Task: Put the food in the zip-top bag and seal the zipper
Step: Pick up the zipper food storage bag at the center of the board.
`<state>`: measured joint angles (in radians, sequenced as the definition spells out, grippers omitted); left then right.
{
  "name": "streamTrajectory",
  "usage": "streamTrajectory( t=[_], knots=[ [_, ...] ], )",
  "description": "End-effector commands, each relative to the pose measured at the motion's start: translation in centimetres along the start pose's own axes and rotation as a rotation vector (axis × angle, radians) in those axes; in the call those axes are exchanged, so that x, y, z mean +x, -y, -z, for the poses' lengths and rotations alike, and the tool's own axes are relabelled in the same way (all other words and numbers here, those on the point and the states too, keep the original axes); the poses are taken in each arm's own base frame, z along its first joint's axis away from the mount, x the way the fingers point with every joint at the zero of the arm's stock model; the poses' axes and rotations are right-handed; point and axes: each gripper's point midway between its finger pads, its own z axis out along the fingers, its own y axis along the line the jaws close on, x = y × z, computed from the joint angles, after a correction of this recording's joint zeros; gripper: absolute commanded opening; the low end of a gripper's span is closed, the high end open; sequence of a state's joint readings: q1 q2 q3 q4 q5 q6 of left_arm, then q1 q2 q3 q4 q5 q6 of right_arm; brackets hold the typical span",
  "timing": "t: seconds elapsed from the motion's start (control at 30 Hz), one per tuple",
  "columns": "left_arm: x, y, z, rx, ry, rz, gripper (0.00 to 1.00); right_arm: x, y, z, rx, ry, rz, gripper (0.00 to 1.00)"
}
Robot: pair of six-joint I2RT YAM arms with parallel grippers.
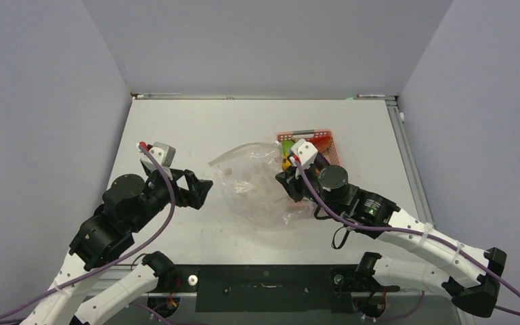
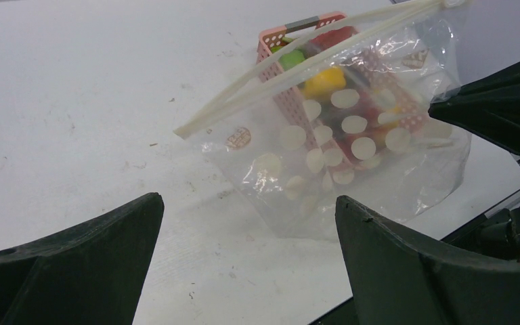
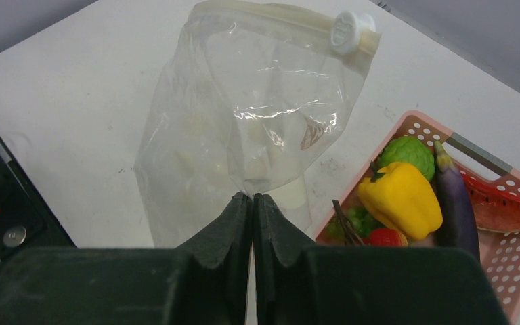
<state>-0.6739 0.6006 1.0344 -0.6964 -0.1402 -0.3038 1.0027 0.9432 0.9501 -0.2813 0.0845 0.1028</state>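
Note:
The zip-top bag [image 1: 254,186] hangs crumpled over mid-table, clear with white dots [image 2: 352,145], and nothing shows inside it. Its zipper [image 3: 271,13] runs along the far edge and ends in a round white slider [image 3: 345,30]. My right gripper [image 3: 252,196] is shut on a pinch of the bag's film on the side nearest the basket. The food sits in the pink basket [image 3: 514,284]: yellow pepper [image 3: 399,196], green round fruit [image 3: 409,150], eggplant [image 3: 455,203], grapes [image 3: 359,220] and red pieces [image 3: 508,213]. Left of the bag, my left gripper [image 1: 203,189] stands open, holding nothing.
The basket [image 1: 336,143] stands beyond the bag's far right side, and my right arm [image 1: 372,210] reaches in from the lower right. Grey walls close the table's back and sides. A black base bar [image 1: 264,288] runs along the near edge.

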Motion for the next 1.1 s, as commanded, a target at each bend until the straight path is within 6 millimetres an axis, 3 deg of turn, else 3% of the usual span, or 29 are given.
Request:
streamTrajectory(
  t=[0.0,0.17,0.57,1.07],
  knots=[
    [-1.8,1.1,1.0,0.048,-0.010,-0.039,0.96,-0.5,-2.3,1.6,-0.156,0.025,0.094,0.05],
    [-1.3,1.9,1.2,0.094,-0.040,-0.053,0.96,-0.1,-5.0,3.1,-0.341,0.025,0.178,0.05],
    [1.4,4.2,3.0,0.269,-0.119,-0.060,0.96,0.1,-8.8,6.1,-0.604,0.046,0.261,0.05],
    [5.0,7.7,5.1,0.537,-0.214,-0.055,0.99,-1.2,-10.3,8.1,-0.714,0.101,0.285,0.05]
  ],
)
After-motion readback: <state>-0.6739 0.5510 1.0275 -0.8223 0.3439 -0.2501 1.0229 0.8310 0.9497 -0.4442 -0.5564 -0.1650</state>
